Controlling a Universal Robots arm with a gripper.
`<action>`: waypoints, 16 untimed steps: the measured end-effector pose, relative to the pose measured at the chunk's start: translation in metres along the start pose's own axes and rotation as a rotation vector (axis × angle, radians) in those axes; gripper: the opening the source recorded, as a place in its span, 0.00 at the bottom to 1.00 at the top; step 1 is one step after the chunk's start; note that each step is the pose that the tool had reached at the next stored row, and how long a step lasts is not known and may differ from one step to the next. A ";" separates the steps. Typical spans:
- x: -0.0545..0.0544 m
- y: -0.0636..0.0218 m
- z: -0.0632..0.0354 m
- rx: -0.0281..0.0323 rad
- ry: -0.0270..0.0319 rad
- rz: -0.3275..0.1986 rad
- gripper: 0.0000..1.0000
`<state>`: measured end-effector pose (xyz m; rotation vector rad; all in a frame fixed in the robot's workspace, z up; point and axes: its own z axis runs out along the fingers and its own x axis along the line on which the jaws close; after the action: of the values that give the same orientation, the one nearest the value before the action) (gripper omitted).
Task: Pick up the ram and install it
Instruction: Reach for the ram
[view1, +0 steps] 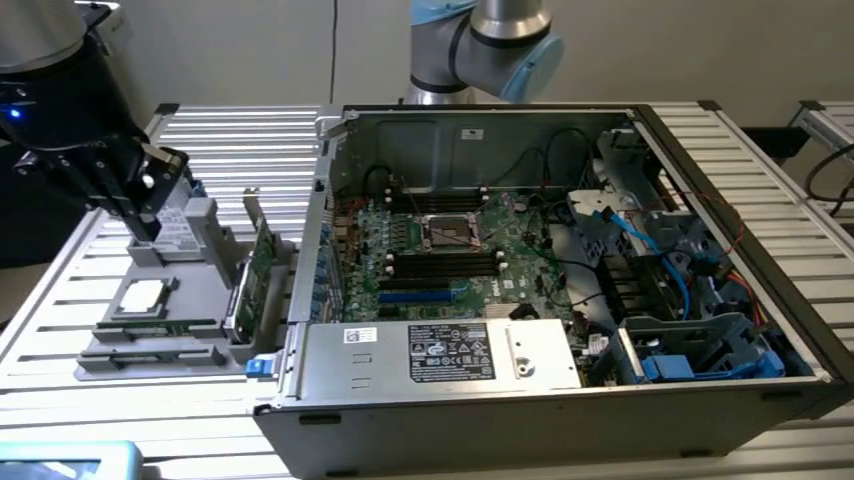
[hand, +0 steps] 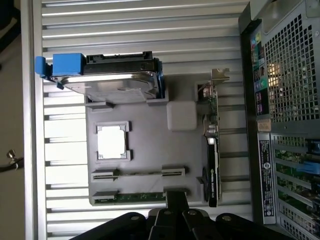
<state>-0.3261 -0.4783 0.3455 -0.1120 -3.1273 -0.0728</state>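
Ram (hand: 129, 197) stands on edge as a thin green stick in the outermost slotted holder of a grey tray (hand: 150, 145), with the gripper (hand: 175, 202) high above that end of it. The jaws are pressed together, with nothing seen between them. A second thin strip (hand: 137, 173) sits in the parallel holder beside the stick, between it and a square processor chip (hand: 111, 141) in its own recess. Past the chip, at the tray's far end, a hard drive (hand: 117, 82) stands on edge in a blue caddy (hand: 65, 65). A green expansion card (hand: 212, 150) with a metal bracket stands on edge along the tray's side, between the tray and the open computer case (hand: 285, 100). In the exterior view the gripper (view1: 139, 228) hangs over the tray (view1: 160, 362) at the exterior view's left, on a slatted metal bench (view1: 240, 140), apart from the case (view1: 534, 108). The case lies on its side with the motherboard (view1: 441, 235) exposed. Long black slots (view1: 441, 265) run across the board below the processor socket, and a silver power supply (view1: 441, 350) sits along the case's near edge.
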 end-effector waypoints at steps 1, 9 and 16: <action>0.002 -0.0001 0.0002 0.0001 0.0004 0.000 0.11; 0.014 -0.0011 0.0012 -0.0003 0.0044 0.000 0.11; 0.021 -0.0016 0.0013 -0.0049 0.0050 0.000 0.11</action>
<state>-0.3471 -0.4783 0.3444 -0.1113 -3.1223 -0.0806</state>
